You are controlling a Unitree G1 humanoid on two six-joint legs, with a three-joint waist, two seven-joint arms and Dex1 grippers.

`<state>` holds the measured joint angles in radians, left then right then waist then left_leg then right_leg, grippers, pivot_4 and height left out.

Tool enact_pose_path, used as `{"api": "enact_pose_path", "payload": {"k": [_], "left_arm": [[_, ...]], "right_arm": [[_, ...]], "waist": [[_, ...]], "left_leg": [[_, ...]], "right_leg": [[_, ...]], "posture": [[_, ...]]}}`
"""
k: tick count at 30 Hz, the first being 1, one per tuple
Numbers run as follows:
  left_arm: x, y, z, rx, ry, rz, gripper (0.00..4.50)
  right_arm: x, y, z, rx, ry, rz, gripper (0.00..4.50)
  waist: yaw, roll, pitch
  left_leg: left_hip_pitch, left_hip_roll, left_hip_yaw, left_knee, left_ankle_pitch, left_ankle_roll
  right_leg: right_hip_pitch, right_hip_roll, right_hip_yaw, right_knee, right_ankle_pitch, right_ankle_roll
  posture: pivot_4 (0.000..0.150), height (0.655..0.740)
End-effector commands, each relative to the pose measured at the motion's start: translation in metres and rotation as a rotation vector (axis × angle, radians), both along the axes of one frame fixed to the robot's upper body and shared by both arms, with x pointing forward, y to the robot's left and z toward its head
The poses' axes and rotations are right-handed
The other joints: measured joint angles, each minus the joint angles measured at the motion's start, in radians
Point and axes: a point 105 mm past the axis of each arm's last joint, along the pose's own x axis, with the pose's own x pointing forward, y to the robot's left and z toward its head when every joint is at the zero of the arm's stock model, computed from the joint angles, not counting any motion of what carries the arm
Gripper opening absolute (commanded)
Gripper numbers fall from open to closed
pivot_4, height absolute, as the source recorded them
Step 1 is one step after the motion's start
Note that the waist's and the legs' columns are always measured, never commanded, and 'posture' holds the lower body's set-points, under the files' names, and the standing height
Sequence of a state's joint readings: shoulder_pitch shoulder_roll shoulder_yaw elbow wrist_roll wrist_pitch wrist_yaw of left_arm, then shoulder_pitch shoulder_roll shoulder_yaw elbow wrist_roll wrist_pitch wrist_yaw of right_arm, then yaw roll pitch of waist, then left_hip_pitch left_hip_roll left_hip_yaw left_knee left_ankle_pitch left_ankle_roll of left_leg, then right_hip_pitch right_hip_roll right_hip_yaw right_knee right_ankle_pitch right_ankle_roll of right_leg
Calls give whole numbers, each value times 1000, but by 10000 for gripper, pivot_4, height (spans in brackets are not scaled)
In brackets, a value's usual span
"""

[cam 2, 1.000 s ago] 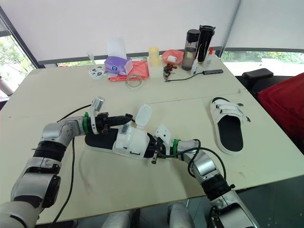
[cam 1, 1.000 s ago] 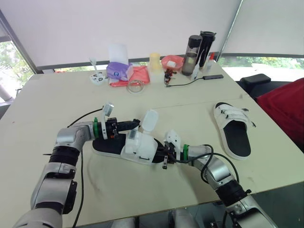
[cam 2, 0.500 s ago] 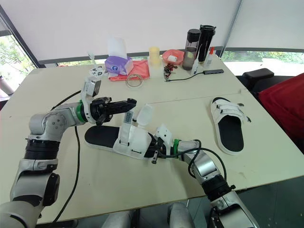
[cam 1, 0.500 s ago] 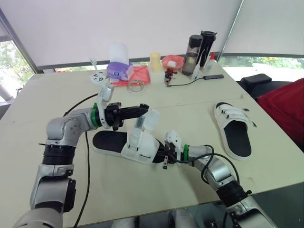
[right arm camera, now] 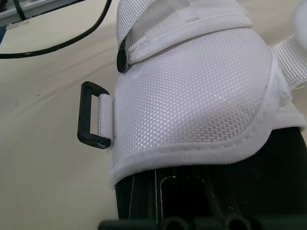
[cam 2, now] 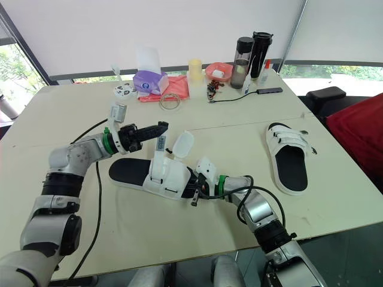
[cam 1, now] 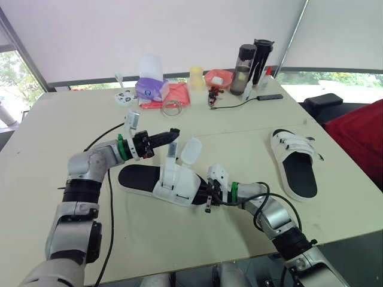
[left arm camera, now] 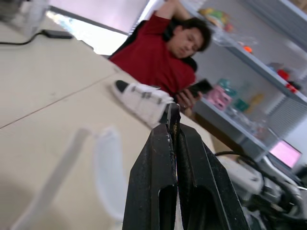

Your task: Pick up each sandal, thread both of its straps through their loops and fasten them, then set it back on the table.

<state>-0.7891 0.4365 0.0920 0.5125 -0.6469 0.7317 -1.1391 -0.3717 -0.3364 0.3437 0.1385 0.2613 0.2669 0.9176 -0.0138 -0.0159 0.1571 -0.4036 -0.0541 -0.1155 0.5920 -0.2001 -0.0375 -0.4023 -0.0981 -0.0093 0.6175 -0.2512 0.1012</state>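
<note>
1. Step in hand, as judged: the raised strap (cam 1: 172, 156) of the near sandal (cam 1: 139, 178) is already through its loop and is to be folded over and pressed down.
2. Left gripper (cam 1: 175, 133): the fingers are pressed together above the sandal, with the tips just over the strap's upright end. The strap may be pinched between them, but this cannot be made out.
3. Right gripper (cam 1: 208, 196): it is set against the sandal's toe end, low on the table (cam 1: 60, 119). Whether it is closed cannot be told.
4. For a clean fold, the strap end should be kept flat and untwisted and folded down onto the upper. The sole should be steadied at the toe so that it is not dragged.
5. The loop is seen at the edge of the upper, near the right gripper and apart from the left.
6. The second strap (cam 1: 190, 149) stands open just beside the first.
7. The other sandal (cam 1: 296, 161) lies well apart, to the right.
</note>
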Motion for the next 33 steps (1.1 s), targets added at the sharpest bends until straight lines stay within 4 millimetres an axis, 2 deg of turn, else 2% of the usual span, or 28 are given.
{"api": "enact_pose_path", "payload": {"k": [1, 8, 15, 22, 33], "left_arm": [[13, 1, 2, 1, -24, 29, 458], [32, -3, -26, 54, 50, 79, 458], [26, -2, -66, 197, 111, 57, 458], [19, 2, -79, 211, 130, 36, 458], [12, 9, -82, 210, 142, 17, 458]], "right_arm": [[-4, -22, -53, -166, 147, -103, 0], [-6, -22, -54, -165, 151, -110, 0], [-5, -23, -53, -161, 149, -122, 0], [-5, -22, -53, -157, 149, -125, 0], [-2, -20, -53, -161, 143, -119, 0]], "waist": [[-1, 0, 0], [0, -1, 0], [0, -1, 0], [-1, -1, 0], [-5, -1, 0]], "left_leg": [[0, 0, 0, 0, 0, 0], [0, -1, 0, 0, 0, 0], [1, -1, 0, 0, 0, 0], [4, 0, 0, 0, 0, 0], [7, 0, 0, 0, -1, -2]], "right_leg": [[0, 0, 0, 0, 0, 0], [0, 0, 0, 0, 2, 3], [2, 0, 0, 0, 2, 4], [5, 0, -1, -1, 2, 4], [7, 0, -1, -1, 2, 4]], "posture": [[1500, 7400], [1500, 7400], [1500, 7400], [1500, 7400], [1500, 7400]]}}
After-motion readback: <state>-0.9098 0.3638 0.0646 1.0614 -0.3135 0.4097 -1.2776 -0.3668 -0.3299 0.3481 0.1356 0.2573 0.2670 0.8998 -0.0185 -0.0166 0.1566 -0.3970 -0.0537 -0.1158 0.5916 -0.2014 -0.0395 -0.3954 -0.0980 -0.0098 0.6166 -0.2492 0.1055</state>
